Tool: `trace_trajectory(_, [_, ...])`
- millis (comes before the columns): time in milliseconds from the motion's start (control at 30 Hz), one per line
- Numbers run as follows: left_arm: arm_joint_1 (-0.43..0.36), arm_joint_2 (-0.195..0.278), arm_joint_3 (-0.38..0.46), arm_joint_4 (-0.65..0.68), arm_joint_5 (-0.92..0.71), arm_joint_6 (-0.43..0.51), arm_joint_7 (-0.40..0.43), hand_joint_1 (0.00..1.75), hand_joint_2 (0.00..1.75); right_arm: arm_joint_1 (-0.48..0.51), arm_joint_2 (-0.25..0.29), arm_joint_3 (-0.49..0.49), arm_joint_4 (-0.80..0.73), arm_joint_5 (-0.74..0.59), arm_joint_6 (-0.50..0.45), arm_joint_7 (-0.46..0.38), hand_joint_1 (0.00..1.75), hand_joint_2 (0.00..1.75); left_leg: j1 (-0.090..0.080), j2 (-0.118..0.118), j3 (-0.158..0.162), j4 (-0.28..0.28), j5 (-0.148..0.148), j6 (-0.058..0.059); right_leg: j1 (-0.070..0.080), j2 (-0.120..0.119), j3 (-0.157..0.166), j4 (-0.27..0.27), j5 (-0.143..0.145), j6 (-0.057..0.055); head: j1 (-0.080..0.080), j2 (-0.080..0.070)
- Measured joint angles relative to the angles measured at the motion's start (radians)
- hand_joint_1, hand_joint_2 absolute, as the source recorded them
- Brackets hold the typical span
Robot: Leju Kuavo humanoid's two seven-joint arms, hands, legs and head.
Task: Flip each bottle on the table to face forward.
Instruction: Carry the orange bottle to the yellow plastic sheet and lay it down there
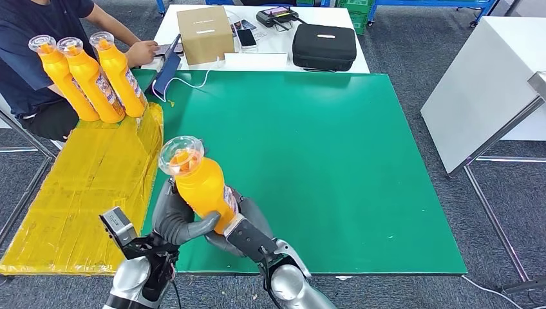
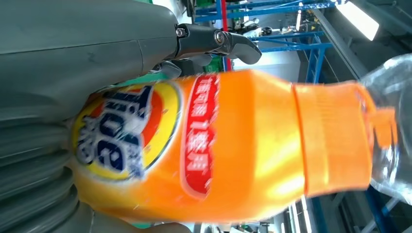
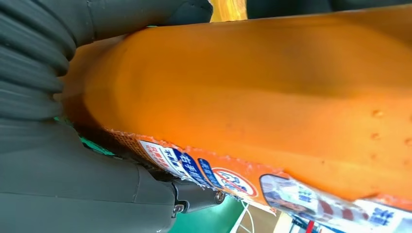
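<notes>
Orange detergent bottle (image 1: 201,187), clear cap over an orange collar, held tilted, cap leaning left, above the near left part of the green table (image 1: 335,148), close to the seam with the yellow taped sheet (image 1: 90,193); gripped low on its body from both sides; left hand (image 1: 177,222) wrapped around the left of the base, thick grey thumb curled across the front; right hand (image 1: 248,225) pressed against the right of the base, fingers closed on the bottle; left wrist view shows the round blue-and-yellow logo and red label panel of the bottle (image 2: 204,150) facing that camera, with a dark fingertip (image 2: 233,43) hooked over its side; right wrist view shows the plain orange back of the bottle (image 3: 252,97) with the torn edge of a printed label, a dark finger (image 3: 194,196) lying along it; three more orange bottles (image 1: 96,74) of the same kind standing together in a row at the far end of the yellow sheet, just touching one another, caps leaning left; person in a dark top (image 1: 38,51) seated at the far left, one hand on the white table (image 1: 322,16) beyond; on that white table a cardboard box (image 1: 205,33), a phone (image 1: 246,37) and a black case (image 1: 324,46); second white table (image 1: 489,84) at the right, well apart.
</notes>
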Motion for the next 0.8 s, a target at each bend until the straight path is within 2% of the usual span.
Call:
trace_trajectory(67, [-0.004,0.005,-0.001,0.004,-0.018,-0.001,0.013,1.75,1.75,-0.001,0.000,0.005,0.004,0.006,0.002,0.002,1.75,1.75,0.000,0.000,0.000,0.000,0.000,0.000,0.000,0.000,0.000,0.000,0.000,0.000,0.000,0.000])
trace_trajectory(500, [-0.070,0.063,-0.051,0.109,-0.105,-0.055,0.023,1.75,1.75,-0.004,-0.010,0.006,0.027,0.034,0.004,0.035,1.75,1.75,0.000,0.000,0.000,0.000,0.000,0.000,0.000,0.000,0.001,0.000,0.000,0.000,0.000,0.000])
trace_trajectory(800, [-0.095,0.103,-0.088,0.167,-0.147,-0.056,0.014,1.75,1.75,-0.004,-0.021,0.005,0.053,0.045,0.019,0.039,1.75,1.75,0.000,0.000,0.000,0.000,0.000,0.000,0.000,0.000,0.001,0.000,0.000,0.000,0.000,0.000])
